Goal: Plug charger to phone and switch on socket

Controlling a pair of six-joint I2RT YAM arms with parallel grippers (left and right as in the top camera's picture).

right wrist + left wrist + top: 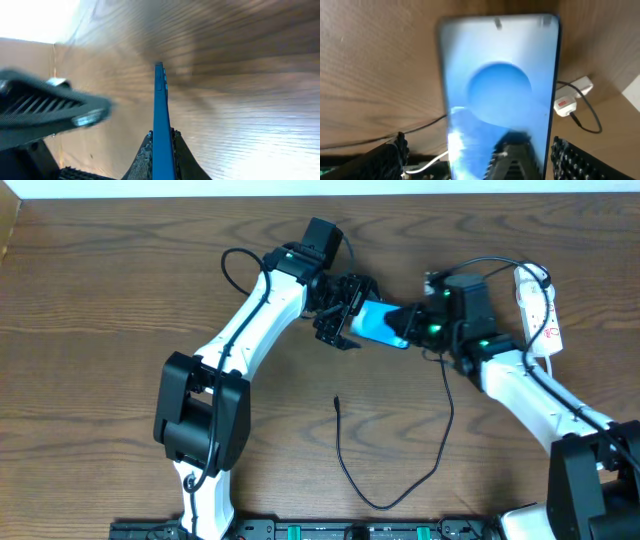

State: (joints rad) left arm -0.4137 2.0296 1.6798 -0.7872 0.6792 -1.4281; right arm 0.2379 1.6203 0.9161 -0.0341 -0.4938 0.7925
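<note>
The phone, with a blue screen, is held off the table between both grippers. My right gripper is shut on its right end; in the right wrist view the phone stands edge-on, clamped between the fingers. My left gripper is open, its fingers on either side of the phone's other end, the left finger clearly apart from it. The charger's black cable loops over the table, its small tip lying free. Its other end is hidden behind my right arm. The white socket lies at the far right.
The socket's white cord curls at the back right. In the left wrist view a white block with a red label and a thin black cable lie beyond the phone. The table's back edge is near.
</note>
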